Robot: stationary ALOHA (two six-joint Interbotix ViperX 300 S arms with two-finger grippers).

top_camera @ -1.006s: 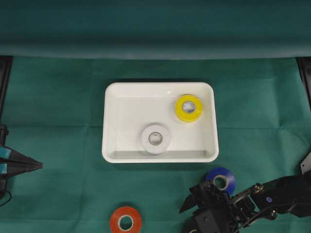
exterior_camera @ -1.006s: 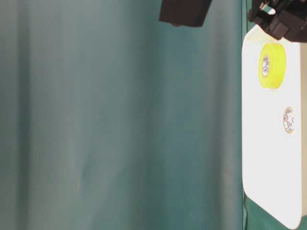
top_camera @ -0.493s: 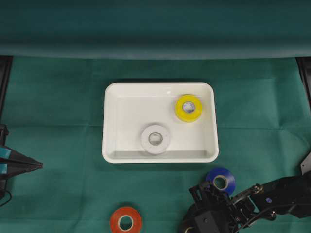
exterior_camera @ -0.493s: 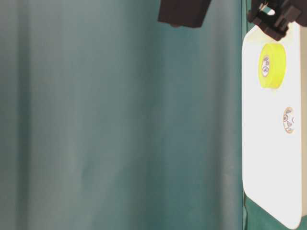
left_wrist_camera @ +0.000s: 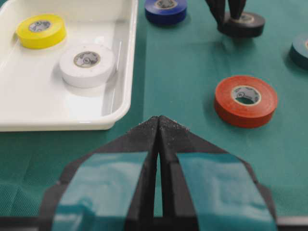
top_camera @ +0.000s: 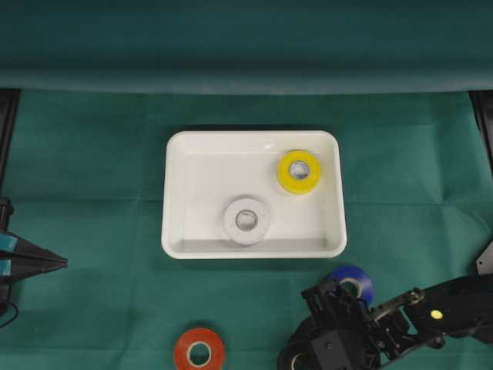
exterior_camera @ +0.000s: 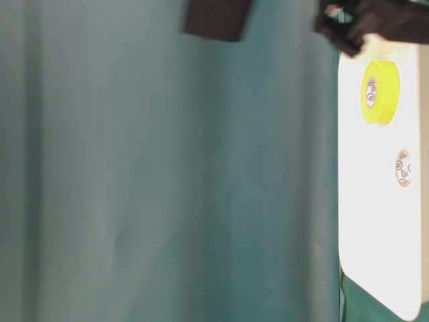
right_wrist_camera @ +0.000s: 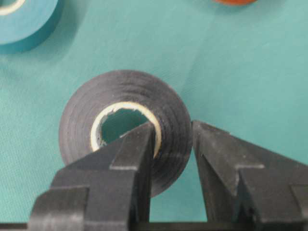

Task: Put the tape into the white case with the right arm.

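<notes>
Overhead, the white case (top_camera: 253,194) sat at the centre of the frame on a green cloth (top_camera: 92,154). Inside it, a yellow tape roll (top_camera: 299,171) lay flat near the upper right corner and a white tape roll (top_camera: 246,220) lay flat near the lower middle, well apart from each other.

Below the case, at the lower right of the overhead frame, the right arm (top_camera: 431,316) reached in from the right edge. Its right gripper (right_wrist_camera: 173,144) was clamped on the wall of a black tape roll (right_wrist_camera: 126,126): in the right wrist view, one finger stood inside the roll's cardboard core and the other pressed the outer face, with the tape wall pinched between them. The roll was being lifted off the cloth outside the case. In the left wrist view the same roll (left_wrist_camera: 243,24) appeared at the upper right, with the two pointed fingers holding it.

A blue tape roll (top_camera: 350,283) lay just below the case's lower right corner, partly hidden by the right arm. An orange tape roll (top_camera: 199,351) lay at the bottom edge, left of centre. A teal tape roll (right_wrist_camera: 24,19) showed at the upper left of the right wrist view.

At the left edge of the overhead frame, the left gripper (top_camera: 58,264) hovered over bare cloth, holding nothing; the left wrist view showed its teal-striped fingers (left_wrist_camera: 120,178) pressed together.
</notes>
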